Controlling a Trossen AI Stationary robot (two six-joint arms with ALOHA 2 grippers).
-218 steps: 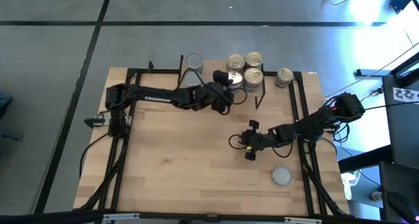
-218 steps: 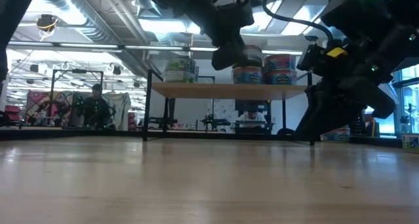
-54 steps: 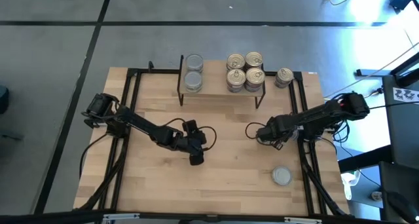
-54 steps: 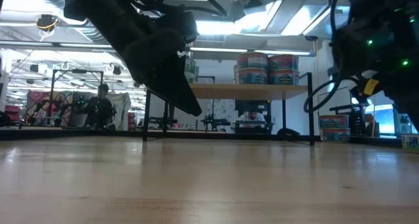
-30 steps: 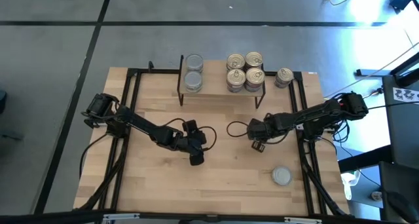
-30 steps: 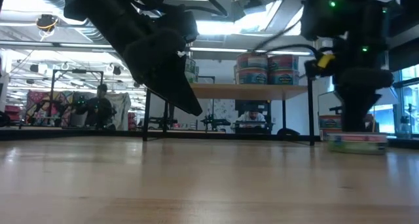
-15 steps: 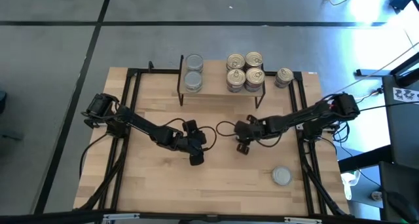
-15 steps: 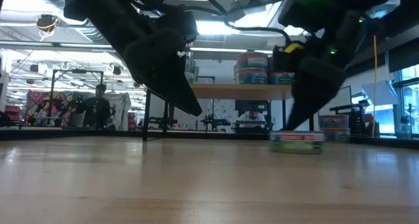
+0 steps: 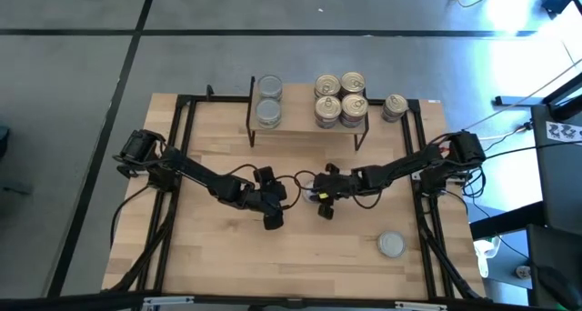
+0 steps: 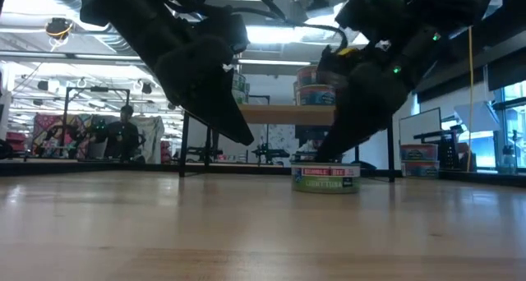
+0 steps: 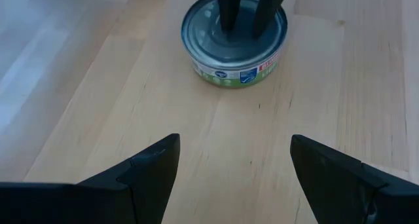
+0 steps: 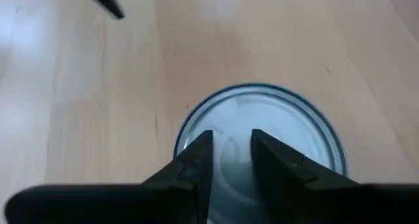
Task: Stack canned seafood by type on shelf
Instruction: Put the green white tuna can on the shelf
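Note:
A canned-seafood tin [image 11: 234, 42] with a silver-grey lid and a green label stands upright on the table's middle [image 10: 325, 177]. My right gripper [image 12: 230, 142] reaches down onto it from the table's right side [image 9: 320, 200], its fingers nearly shut. My left gripper [image 11: 232, 152] hovers open just left of the tin [image 9: 275, 215], touching nothing. The shelf [image 9: 305, 127] stands at the far edge. It carries two silver-lidded tins [image 9: 268, 99] on its left end and several gold-lidded tins [image 9: 340, 97] on its right end. My right gripper rests its two fingertips [image 11: 226, 14] on the tin's lid [image 12: 288, 135], near the lid's middle, with a narrow gap between them. The fingers slant down from the table's right side. The tin stays upright with its bottom on the table.
One gold-lidded tin [image 9: 395, 106] stands on the table right of the shelf. A silver-lidded tin [image 9: 391, 245] lies near the table's front right. Black frame rails [image 9: 173, 165] run along both sides. Bare wood lies in front of both grippers.
My right gripper has moved toward the table's left and tipped farther down, its fingers on the tin's lid. The tin has slid upright along the table from the right side to the middle, in front of my still left gripper.

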